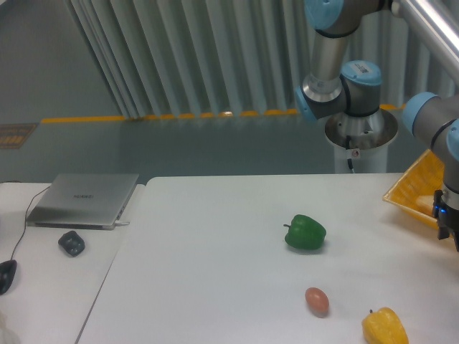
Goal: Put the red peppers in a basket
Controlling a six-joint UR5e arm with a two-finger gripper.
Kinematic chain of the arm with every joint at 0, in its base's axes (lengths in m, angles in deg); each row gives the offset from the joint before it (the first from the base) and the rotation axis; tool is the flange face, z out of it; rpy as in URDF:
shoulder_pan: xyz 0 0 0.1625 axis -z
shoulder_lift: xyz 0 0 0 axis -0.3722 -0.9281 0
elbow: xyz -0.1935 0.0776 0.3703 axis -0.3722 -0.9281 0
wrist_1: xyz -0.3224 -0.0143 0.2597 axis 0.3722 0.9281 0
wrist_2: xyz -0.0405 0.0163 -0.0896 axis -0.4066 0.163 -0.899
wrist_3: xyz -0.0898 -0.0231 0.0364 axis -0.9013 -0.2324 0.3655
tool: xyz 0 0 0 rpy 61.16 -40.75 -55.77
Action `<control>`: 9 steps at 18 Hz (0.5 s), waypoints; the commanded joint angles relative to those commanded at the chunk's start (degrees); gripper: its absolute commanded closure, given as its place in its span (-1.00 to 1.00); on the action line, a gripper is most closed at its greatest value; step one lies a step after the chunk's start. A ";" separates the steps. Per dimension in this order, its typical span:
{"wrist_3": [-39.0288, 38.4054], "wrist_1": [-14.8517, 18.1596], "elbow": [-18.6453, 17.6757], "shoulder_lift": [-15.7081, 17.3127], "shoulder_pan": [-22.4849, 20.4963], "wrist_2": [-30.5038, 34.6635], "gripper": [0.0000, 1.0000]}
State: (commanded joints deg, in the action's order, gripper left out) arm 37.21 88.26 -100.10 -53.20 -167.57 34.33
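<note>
No red peppers show anywhere in this view. Only the left corner of the yellow woven basket (pixel 414 188) is visible at the table's right edge; the arm covers the rest. My gripper (pixel 452 231) hangs at the frame's right border, just in front of the basket's near rim, dark and cut off by the edge. Its fingers cannot be made out, so whether it holds anything stays hidden.
A green bell pepper (pixel 305 232) lies mid-table. A small pinkish egg-shaped thing (pixel 317 301) and a yellow pepper (pixel 384 327) sit near the front edge. On the left table are a closed laptop (pixel 84 198), a small dark object (pixel 71 243) and a mouse (pixel 6 274).
</note>
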 joint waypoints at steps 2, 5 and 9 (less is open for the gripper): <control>0.00 0.78 0.52 0.26 -0.17 0.00 -1.00; 0.00 1.23 0.61 0.35 -0.26 0.09 -1.00; 0.00 2.10 1.14 0.44 -0.44 0.18 -1.00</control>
State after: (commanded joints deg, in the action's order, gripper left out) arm 37.21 90.36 -98.96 -52.76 -168.01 34.50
